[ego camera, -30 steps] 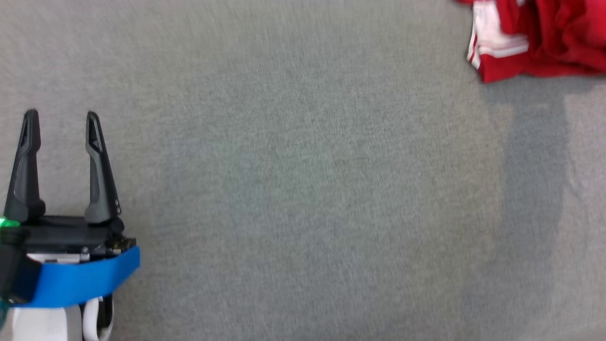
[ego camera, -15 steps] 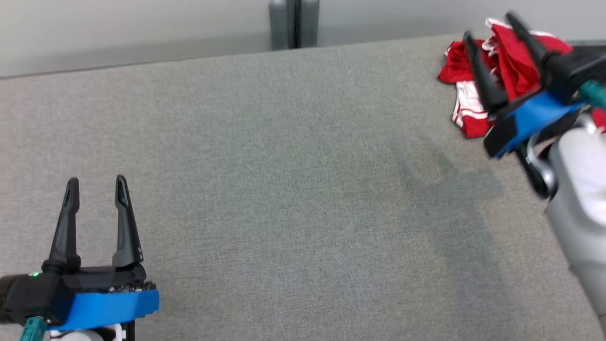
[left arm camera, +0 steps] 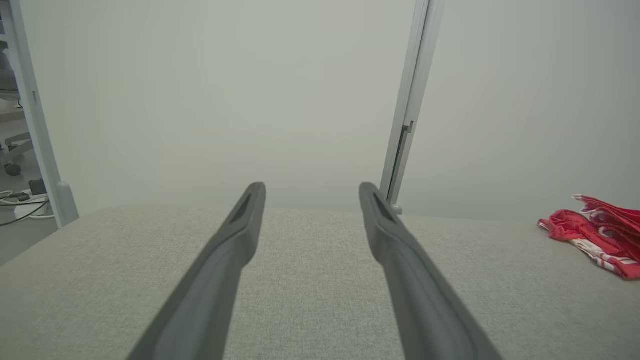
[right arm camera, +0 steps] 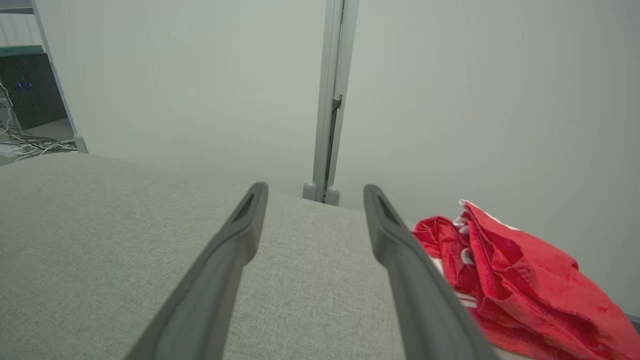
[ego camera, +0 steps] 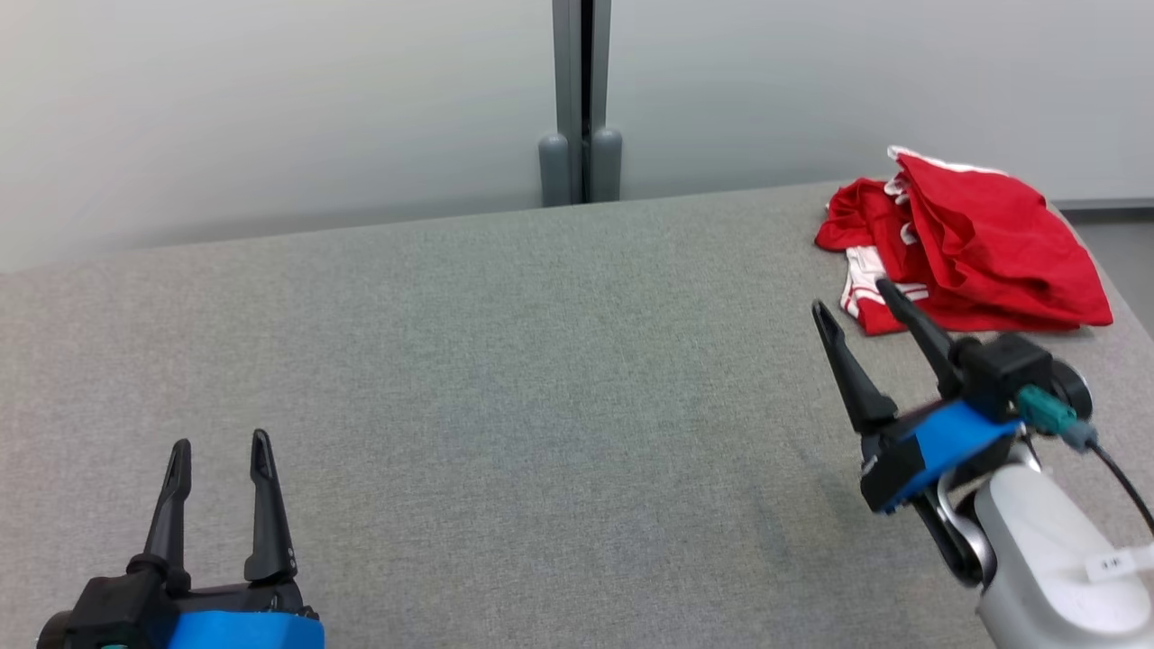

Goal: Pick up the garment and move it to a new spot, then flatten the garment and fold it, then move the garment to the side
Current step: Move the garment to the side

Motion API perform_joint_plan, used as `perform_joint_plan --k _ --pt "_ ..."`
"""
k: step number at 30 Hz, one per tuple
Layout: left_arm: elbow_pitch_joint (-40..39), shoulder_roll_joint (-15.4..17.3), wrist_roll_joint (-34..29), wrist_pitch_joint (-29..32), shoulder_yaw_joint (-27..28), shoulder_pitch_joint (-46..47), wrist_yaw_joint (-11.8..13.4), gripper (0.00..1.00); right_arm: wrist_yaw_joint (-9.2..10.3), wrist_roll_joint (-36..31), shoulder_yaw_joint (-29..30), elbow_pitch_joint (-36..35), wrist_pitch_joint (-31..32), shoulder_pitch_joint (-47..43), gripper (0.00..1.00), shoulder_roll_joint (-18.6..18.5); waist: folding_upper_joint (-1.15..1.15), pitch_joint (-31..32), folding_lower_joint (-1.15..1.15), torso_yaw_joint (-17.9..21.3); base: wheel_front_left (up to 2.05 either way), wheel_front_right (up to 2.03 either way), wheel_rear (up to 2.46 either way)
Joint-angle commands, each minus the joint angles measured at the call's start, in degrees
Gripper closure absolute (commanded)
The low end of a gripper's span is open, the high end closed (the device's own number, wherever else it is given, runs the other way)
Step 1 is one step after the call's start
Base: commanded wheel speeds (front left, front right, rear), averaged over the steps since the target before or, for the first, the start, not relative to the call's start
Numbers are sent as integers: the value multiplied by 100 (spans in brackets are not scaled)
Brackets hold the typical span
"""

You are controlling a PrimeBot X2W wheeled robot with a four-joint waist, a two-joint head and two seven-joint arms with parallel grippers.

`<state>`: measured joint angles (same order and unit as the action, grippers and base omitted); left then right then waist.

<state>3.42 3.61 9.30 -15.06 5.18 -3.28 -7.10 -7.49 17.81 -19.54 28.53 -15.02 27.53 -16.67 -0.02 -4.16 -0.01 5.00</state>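
The garment (ego camera: 978, 243) is red cloth with white stripes, crumpled in a heap at the far right corner of the grey table (ego camera: 505, 361). It also lies at the right edge of the left wrist view (left arm camera: 595, 235) and at the lower right of the right wrist view (right arm camera: 510, 280). My right gripper (ego camera: 852, 297) hovers just short of the heap, open, fingers pointing past its left side with nothing between them. My left gripper (ego camera: 221, 446) stands open and empty at the near left, far from the cloth.
A pale partition wall (ego camera: 270, 108) with a grey post (ego camera: 581, 99) runs behind the table's far edge. Floor, cables (right arm camera: 30, 145) and a dark cabinet (right arm camera: 30, 85) lie beyond the table's left end. The table's right edge (ego camera: 1122, 297) drops off just past the garment.
The head camera has tilted up, bringing the wall and the table's far edge into view. My right gripper came into view beside the garment and has since drawn back toward me, still open.
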Motion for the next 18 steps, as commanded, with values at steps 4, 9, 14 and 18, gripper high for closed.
perform_joint_plan --k 4,9,14,18 --pt "140 -31 21 -13 -17 -100 -40 0 -1 -53 325 -218 -16 -657 0 119 2 218 1 -61 0 0 0" --pt "330 -42 -33 -14 -14 -115 -46 0 -1 -180 813 -516 -16 -1310 0 327 2 391 1 -156 0 0 0" --pt "452 -46 -81 -13 -2 -116 -49 0 0 -392 1264 -839 -16 -1825 0 550 2 478 1 -243 0 0 0" --pt "559 -48 -120 -13 16 -94 -46 0 -1 -535 1519 -1034 -16 -2098 0 756 2 533 1 -295 0 0 0"
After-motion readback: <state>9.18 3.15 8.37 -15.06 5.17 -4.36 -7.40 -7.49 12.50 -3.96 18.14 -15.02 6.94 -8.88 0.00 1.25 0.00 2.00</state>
